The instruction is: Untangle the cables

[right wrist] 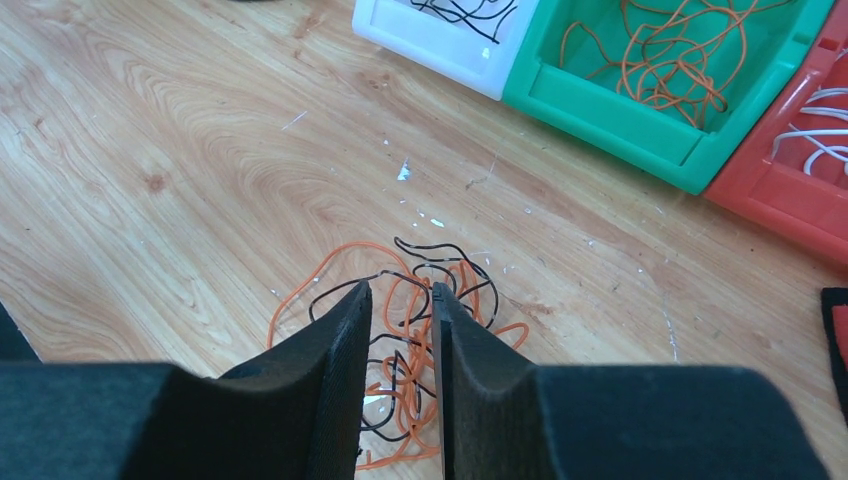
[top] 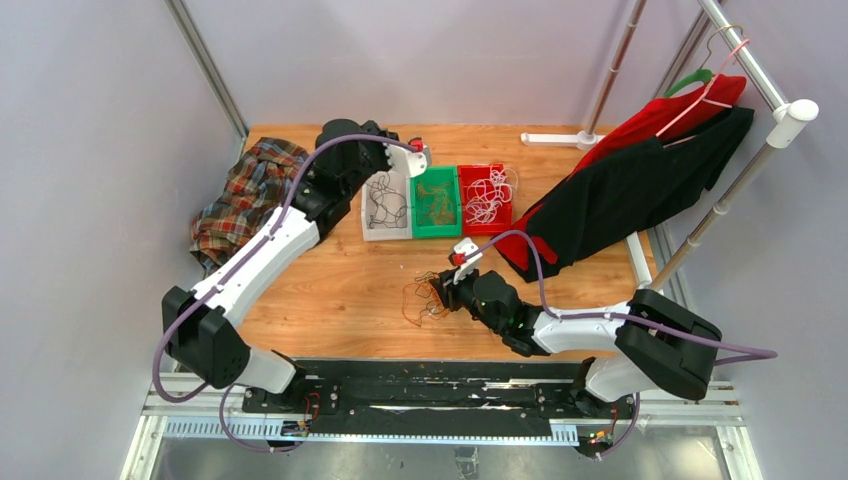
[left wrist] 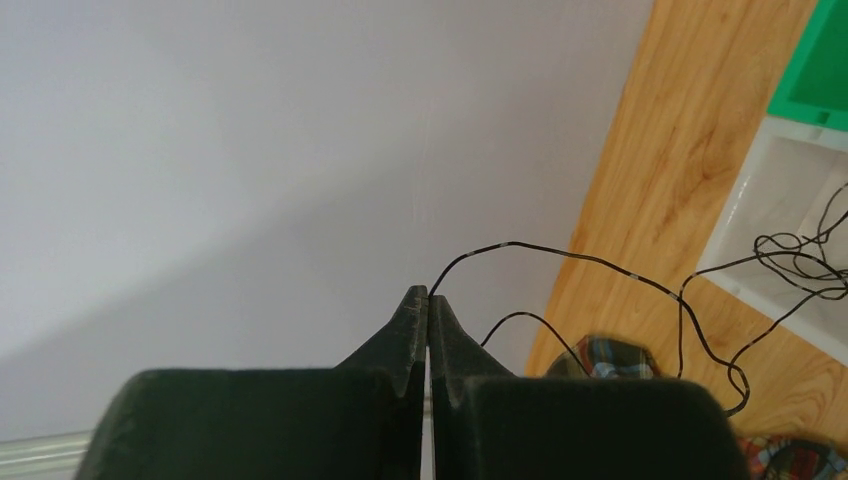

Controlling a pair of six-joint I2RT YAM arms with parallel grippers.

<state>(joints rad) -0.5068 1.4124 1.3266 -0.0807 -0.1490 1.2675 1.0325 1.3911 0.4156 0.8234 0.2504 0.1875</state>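
Orange and black cables [right wrist: 405, 350] lie in a tangled heap on the wooden bench [right wrist: 180, 150], on the arms' side of the green bin [right wrist: 610, 118]. The right hand [right wrist: 400, 295] hangs over the heap, its fingers narrowly apart and gripping nothing. Beside the green bin, near the white bin [left wrist: 760, 200], the left hand [left wrist: 428, 297] is pinched tight on a black cable [left wrist: 560, 252] that runs toward that bin's black strands.

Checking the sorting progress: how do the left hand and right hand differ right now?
The left hand is shut, pinching a black cable; the right hand stands slightly open. The left hand is by the white bin; the right hand hangs over the orange-and-black heap. Both have black fingers.
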